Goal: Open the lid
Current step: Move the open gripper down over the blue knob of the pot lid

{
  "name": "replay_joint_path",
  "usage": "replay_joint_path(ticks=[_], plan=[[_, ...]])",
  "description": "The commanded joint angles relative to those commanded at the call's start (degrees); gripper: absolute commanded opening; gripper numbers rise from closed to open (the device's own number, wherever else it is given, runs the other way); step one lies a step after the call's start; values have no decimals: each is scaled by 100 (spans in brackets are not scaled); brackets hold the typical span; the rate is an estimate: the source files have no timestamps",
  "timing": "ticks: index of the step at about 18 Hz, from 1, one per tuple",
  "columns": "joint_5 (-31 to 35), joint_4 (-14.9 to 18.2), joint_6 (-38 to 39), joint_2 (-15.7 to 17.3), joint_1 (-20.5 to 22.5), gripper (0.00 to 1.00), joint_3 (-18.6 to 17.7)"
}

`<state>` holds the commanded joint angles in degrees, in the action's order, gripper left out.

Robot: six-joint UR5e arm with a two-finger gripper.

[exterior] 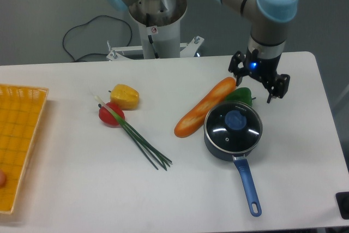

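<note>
One lid is sitting closed on the saucepan; the hand is hovering behind it, fingers spread apart.

Single fixed camera is looking down steeply from the table's front edge, facing the arm's base column at the rear; it is framing nearly the whole tabletop at moderate range.

The white table carries a yellow basket (at the left edge), a yellow pepper, a red tomato, green chives, a baguette, a green pepper and a saucepan.
</note>
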<state>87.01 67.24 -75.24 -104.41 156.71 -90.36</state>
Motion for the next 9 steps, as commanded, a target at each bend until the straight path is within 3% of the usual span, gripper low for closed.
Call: replay_joint_path(ticks=[9], plan=[[-26,70,158,-431,-167,100,0]])
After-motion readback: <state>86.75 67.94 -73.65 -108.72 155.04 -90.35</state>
